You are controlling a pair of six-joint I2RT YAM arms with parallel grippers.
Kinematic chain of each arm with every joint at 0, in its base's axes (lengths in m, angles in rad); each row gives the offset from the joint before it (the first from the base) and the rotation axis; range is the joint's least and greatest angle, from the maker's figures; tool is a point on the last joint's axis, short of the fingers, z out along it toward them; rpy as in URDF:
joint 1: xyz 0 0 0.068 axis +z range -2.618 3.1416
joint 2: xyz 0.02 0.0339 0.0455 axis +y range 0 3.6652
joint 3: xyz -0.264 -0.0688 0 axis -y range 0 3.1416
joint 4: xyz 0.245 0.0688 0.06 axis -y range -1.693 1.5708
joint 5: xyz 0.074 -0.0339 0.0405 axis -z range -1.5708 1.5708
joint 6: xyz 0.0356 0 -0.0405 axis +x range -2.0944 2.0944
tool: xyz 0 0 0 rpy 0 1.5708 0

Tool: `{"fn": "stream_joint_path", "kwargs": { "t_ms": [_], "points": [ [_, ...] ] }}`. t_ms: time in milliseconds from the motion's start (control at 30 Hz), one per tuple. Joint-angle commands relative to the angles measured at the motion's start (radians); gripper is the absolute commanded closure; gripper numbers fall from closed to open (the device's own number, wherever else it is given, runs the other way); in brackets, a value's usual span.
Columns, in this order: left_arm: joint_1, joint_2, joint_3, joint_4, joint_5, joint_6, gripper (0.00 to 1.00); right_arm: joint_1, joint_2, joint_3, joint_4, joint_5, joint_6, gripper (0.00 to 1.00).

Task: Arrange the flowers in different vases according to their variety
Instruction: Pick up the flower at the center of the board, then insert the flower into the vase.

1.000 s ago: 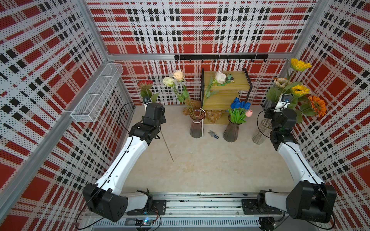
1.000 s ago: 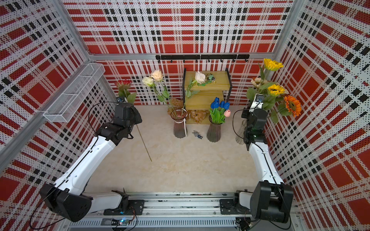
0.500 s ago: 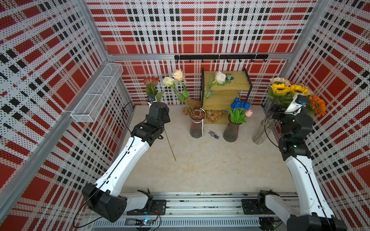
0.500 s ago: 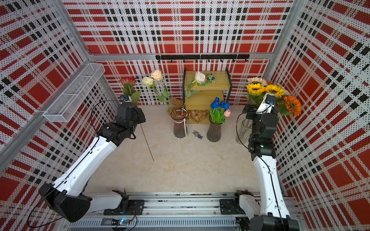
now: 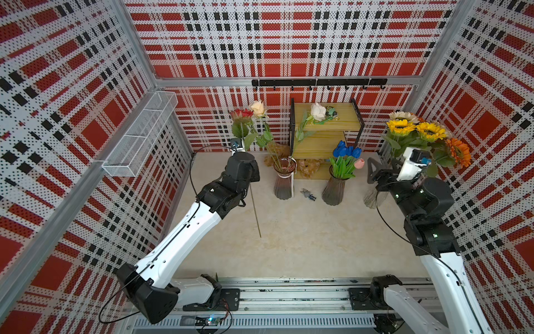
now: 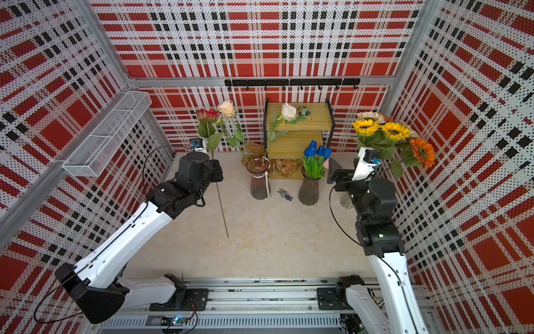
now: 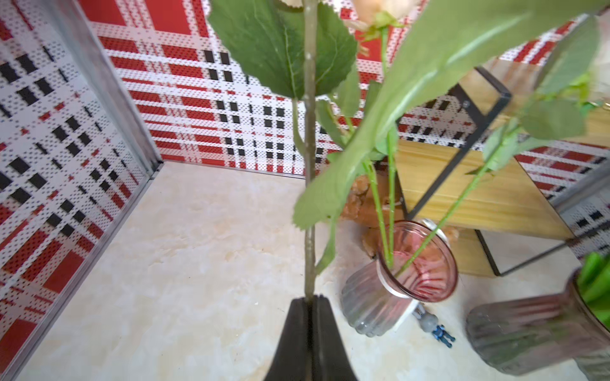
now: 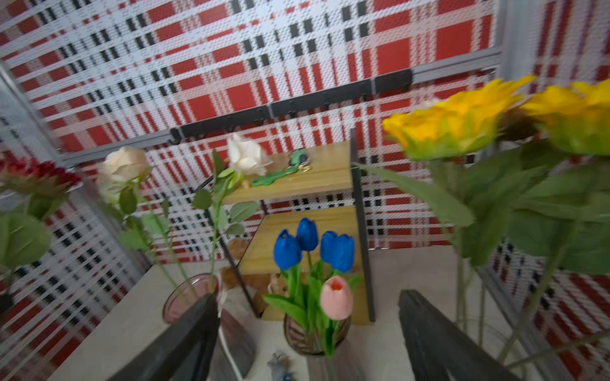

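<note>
Left jaws clamping red sunflower [image 5: 242, 114] stem; right jaws gaping, holding nothing. Dangling stem risking snagging roses [image 5: 257, 108], tipping their smoky pink vase [image 5: 284, 185].

Roses [image 5: 258, 108] stand in the left vase [image 5: 284, 185], tulips [image 5: 346, 151] in the middle vase [image 5: 333, 191], sunflowers [image 5: 416, 130] in the right vase [image 5: 371, 199].

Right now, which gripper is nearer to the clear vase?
Right. The right gripper hangs open close by the clear vase; the left gripper, shut on a red flower, is past the tulip vase and rose vase.
</note>
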Motion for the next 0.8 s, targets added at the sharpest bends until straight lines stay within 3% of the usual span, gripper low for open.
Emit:
{"fn": "stream_joint_path", "kwargs": {
  "t_ms": [0, 100, 267, 567, 767],
  "points": [
    [-0.06, 0.0, 0.035, 0.09, 0.029, 0.071, 1.0, 0.154, 0.063, 0.054, -0.065, -0.064, 0.042, 0.1],
    [-0.091, 0.003, 0.036, 0.137, 0.05, 0.096, 1.0, 0.286, 0.191, 0.144, -0.114, -0.126, 0.044, 0.09],
    [-0.091, -0.031, -0.002, 0.256, 0.195, 0.104, 1.0, 0.438, 0.364, 0.193, -0.046, -0.223, 0.063, 0.13],
    [-0.089, -0.07, -0.057, 0.384, 0.394, 0.084, 1.0, 0.477, 0.478, 0.201, 0.083, -0.287, 0.106, 0.16],
    [-0.089, -0.073, -0.078, 0.416, 0.413, 0.063, 1.0, 0.482, 0.503, 0.233, 0.095, -0.307, 0.105, 0.17]
  ]
}}
